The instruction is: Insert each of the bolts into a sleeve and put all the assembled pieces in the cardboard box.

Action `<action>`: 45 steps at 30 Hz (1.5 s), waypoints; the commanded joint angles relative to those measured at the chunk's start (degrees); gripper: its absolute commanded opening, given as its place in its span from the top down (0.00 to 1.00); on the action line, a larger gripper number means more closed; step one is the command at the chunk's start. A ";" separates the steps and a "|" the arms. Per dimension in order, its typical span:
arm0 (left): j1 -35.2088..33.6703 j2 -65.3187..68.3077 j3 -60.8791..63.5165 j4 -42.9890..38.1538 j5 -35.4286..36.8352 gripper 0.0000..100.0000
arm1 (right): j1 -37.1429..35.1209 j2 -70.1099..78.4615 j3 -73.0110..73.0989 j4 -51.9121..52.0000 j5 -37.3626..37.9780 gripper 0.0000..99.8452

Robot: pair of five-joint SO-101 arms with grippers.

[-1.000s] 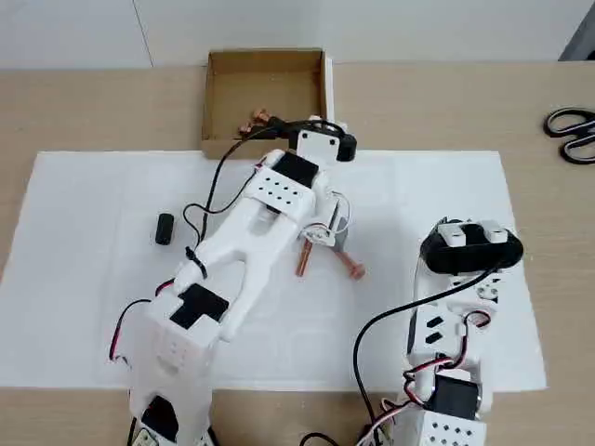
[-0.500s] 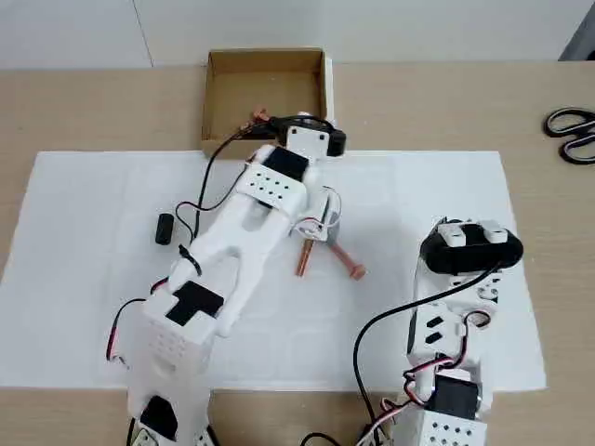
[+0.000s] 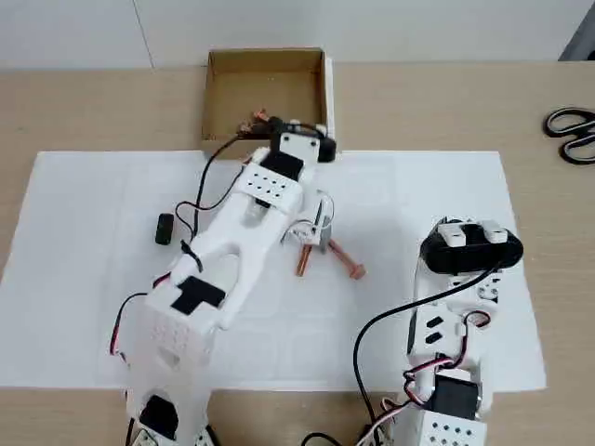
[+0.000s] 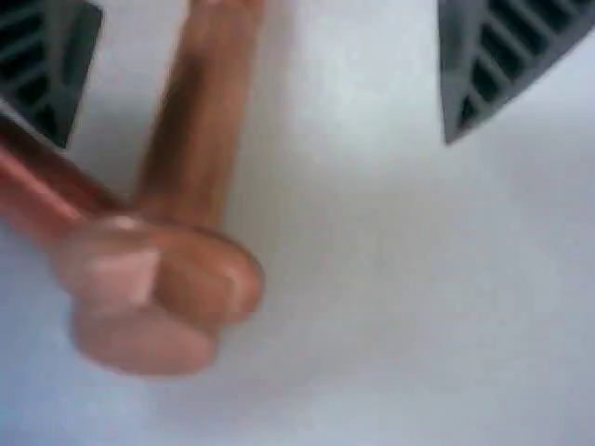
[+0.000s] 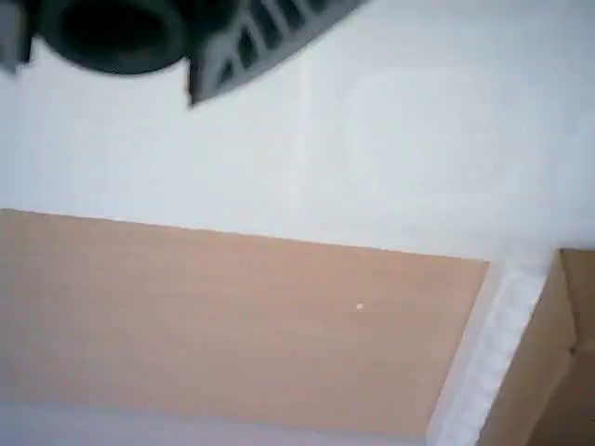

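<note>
The right arm (image 3: pixel 465 249) sits folded close to its base at the right of the white paper sheet (image 3: pixel 93 307). In the right wrist view its jaws grip a black held sleeve (image 5: pixel 110 31), with one grey finger (image 5: pixel 256 37) pressed against its side.

The left arm (image 3: pixel 232 260) stretches from the near left corner diagonally over the middle of the sheet, with its wrist tipped down. Its jaws stand wide apart just above the paper. The two dark fingers (image 4: pixel 497 56) are on either side of a copper bolt shaft, and neither touches it.

Two bolts lie on the sheet under that wrist. The first bolt (image 3: pixel 304 261) and the second bolt (image 3: pixel 343 257) meet at their far ends and spread apart toward the arms.

One loose sleeve (image 3: pixel 165 229) lies on the sheet to the left of the arm, well apart from the bolts.

Past the sheet's far edge, one cardboard box (image 3: pixel 218 93) stands on the desk (image 3: pixel 418 102). It holds copper pieces (image 3: pixel 255 121) in its near part; how many I cannot tell.

One pair of scissors (image 3: pixel 571 130) lies at the far right.
</note>
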 commanded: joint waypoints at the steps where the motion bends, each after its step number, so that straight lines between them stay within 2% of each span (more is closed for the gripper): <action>1: -0.26 0.53 -2.24 0.09 0.09 0.75 | 0.31 -0.75 0.35 0.13 -0.44 1.00; 7: -0.53 0.53 -2.24 -3.34 0.09 0.76 | 0.40 -0.75 0.35 0.13 -0.44 1.00; 9: -0.53 0.62 -2.24 -5.10 0.09 0.81 | 0.31 -0.75 0.35 0.13 -0.35 1.00; 13: -0.35 0.88 -2.24 -7.38 -1.14 1.00 | 0.40 -0.75 0.35 0.13 -0.35 1.00; 17: -0.53 0.18 -2.86 -6.86 -1.32 1.00 | 0.13 -0.75 0.35 0.22 -0.35 1.00; 20: -0.18 -2.64 -6.81 -1.76 -1.14 0.99 | -0.75 -0.75 0.35 1.89 -0.35 1.00; 26: 1.58 -10.11 -20.00 11.87 -1.14 0.99 | -9.71 -0.75 0.35 8.31 -0.09 1.00; 31: 1.93 -17.85 -27.30 13.71 -1.58 0.99 | -16.48 -0.75 0.35 -1.01 -0.35 1.00; 36: 3.69 -24.70 -27.91 10.46 -2.64 0.99 | -21.05 -0.75 0.35 -14.37 -0.26 1.00; 45: 4.31 -36.66 -27.82 -1.76 -2.73 0.99 | -22.29 -0.75 0.35 -23.52 -0.44 1.00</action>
